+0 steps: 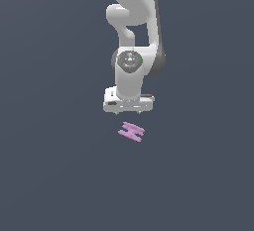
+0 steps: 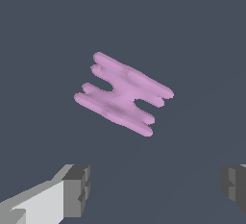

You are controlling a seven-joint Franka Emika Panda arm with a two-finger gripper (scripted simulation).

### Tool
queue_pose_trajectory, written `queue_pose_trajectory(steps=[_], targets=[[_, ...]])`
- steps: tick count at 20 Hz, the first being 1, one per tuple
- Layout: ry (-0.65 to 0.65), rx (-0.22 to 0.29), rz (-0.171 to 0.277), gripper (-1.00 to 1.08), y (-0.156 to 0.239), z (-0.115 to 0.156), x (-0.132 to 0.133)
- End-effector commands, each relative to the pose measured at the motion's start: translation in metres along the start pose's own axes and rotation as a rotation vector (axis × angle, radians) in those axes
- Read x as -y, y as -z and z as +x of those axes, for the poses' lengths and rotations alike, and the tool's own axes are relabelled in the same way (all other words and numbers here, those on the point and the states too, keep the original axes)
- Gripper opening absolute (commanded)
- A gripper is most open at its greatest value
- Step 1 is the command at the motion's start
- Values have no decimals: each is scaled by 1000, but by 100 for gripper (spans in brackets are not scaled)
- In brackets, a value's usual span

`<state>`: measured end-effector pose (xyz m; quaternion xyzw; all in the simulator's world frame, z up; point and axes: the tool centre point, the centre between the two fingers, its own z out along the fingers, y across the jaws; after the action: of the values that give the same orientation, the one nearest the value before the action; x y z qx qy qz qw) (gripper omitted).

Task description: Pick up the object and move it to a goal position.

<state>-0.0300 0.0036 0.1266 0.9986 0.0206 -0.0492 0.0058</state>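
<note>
Nothing is held: the gripper [image 1: 128, 111], fingers [image 2: 77, 190] apart, hovers above the object [image 1: 131, 131], seemingly needing descent and alignment.

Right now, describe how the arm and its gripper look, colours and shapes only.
The arm is glossy white with rounded, bulbous links and dark grey backing along one side. A round grey disc with small coloured marks sits on the wrist. The gripper is a wide white bar; its fingers are white with blocky grey pads. No cables show.
</note>
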Motion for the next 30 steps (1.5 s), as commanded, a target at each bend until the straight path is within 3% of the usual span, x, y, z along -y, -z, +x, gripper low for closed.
queue_pose_trajectory(steps=[1, 18, 30], targets=[[0, 0, 0, 100, 0, 0, 0], [6, -11, 2, 100, 5, 6, 2], [190, -22, -8, 100, -6, 14, 4]])
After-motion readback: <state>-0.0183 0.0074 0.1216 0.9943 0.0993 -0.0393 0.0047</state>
